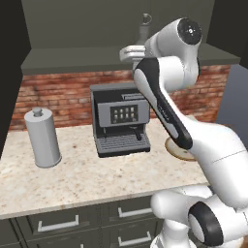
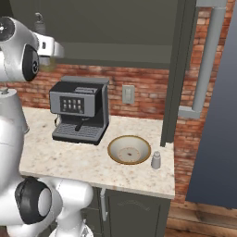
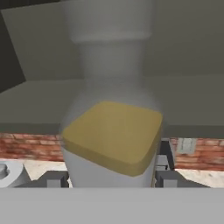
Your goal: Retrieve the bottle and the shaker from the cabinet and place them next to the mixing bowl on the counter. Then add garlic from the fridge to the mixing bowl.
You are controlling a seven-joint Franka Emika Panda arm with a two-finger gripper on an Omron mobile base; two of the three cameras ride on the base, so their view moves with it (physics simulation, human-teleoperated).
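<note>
A pale glass bottle (image 3: 109,87) with a yellow label stands close in front of the hand camera, between the two fingertips of my gripper (image 3: 111,179). The jaws sit against its lower sides. From the base, the gripper (image 1: 133,51) is raised to the open cabinet shelf, and the bottle's neck (image 1: 144,26) rises just above it; from the right, the bottle (image 2: 39,21) shows above the hand (image 2: 51,50). A small grey shaker (image 2: 156,160) stands upright on the counter just right of the tan-rimmed mixing bowl (image 2: 129,149). My arm partly hides the bowl (image 1: 178,151). No garlic is in view.
A coffee machine (image 1: 118,118) stands against the brick wall left of the bowl. A tall grey canister (image 1: 43,138) sits at the counter's left. The dark cabinet side panel (image 2: 178,69) drops to the counter right of the bowl.
</note>
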